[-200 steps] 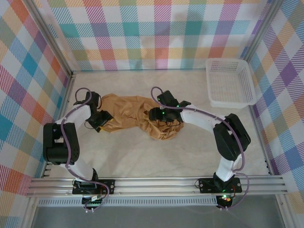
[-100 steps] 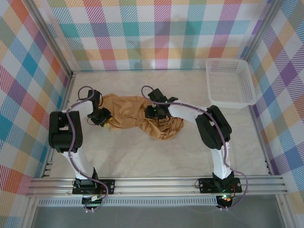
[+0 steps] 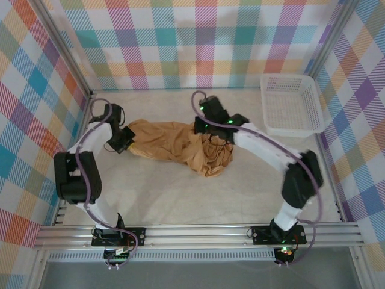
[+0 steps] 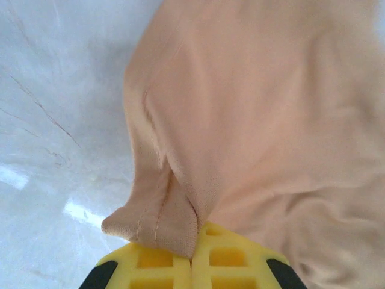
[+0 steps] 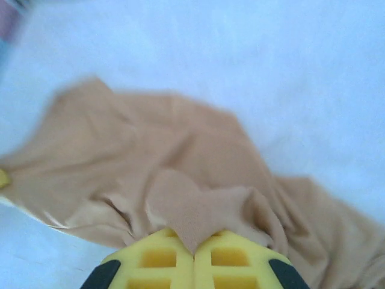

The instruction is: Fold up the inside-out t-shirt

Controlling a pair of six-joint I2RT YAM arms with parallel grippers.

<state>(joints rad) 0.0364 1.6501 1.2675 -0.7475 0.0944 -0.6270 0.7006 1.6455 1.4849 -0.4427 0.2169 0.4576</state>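
Seen from above, the shirt [image 3: 174, 147] lies bunched in a long crumpled heap at the middle of the table [image 3: 180, 198]. It runs from left of centre down to a thicker lump right of centre. The left gripper [image 3: 122, 140] sits at its left end, and the right gripper [image 3: 209, 127] sits on its upper edge near the middle. A white basket [image 3: 292, 105] stands well apart at the upper right. In this view the wrists cover the fingertips, so the grip cannot be read there.

The wrist views supply it. At the bottom of the left wrist view, the two yellow fingers [image 4: 180, 271] press together with a stitched hem fold of the shirt nipped between them. The cloth fans up and to the right, with bare table on the left. In the right wrist view, the fingers [image 5: 180, 265] likewise meet on a small peak of cloth, and the shirt spreads across the middle of the frame. That view is blurred, so which part of the shirt is pinched cannot be told. Both wrist frames cut the fingers off at the lower edge.
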